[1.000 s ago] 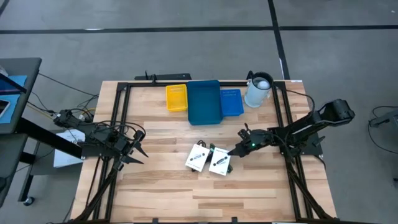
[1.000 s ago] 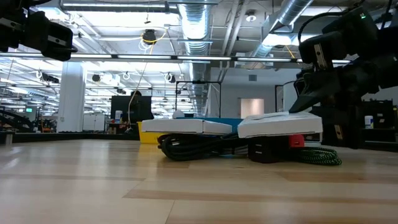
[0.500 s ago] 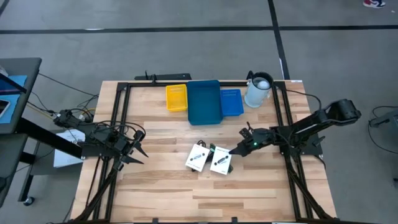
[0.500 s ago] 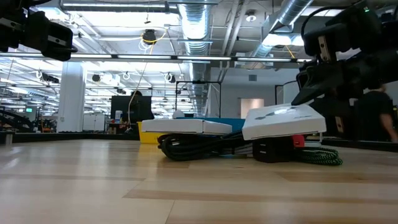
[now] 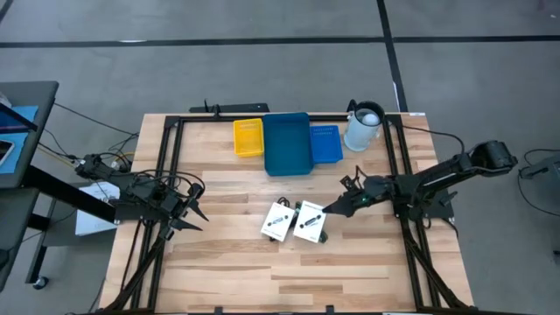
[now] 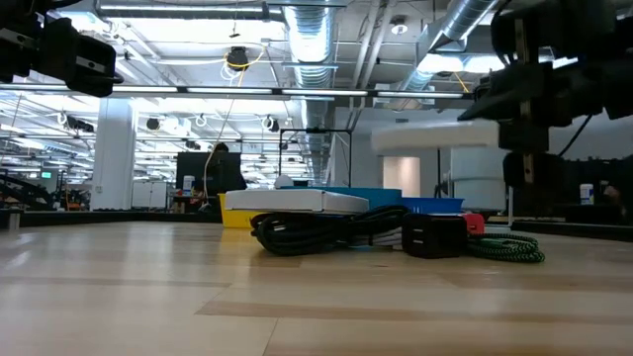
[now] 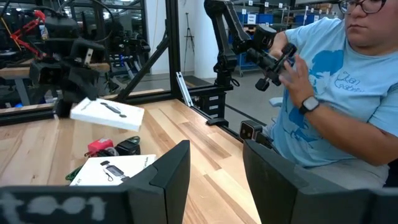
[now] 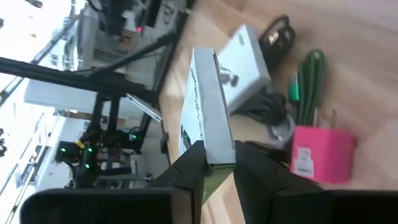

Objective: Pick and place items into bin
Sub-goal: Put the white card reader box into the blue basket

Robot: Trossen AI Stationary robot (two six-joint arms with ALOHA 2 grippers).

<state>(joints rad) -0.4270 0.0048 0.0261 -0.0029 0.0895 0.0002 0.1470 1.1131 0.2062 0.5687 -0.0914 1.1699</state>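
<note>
Here, left gripper idle over the table's left part, fingers apart with nothing between them, well away from the items. Mid-table, one white package lying flat on a tangle of black cable, with small black, green and red pieces beside it. Just right of that, second package lifted clear of the wood and held level in the low view, pinched by one edge in the right gripper, fingers clamped on the card. Right arm reaching in from the table's right side. At the back edge, yellow bin, larger blue bin and smaller blue bin in a row, white cup to their right; both packages well short of the bins. Beyond the table in the left wrist view, a person in a blue shirt, hands raised.
</note>
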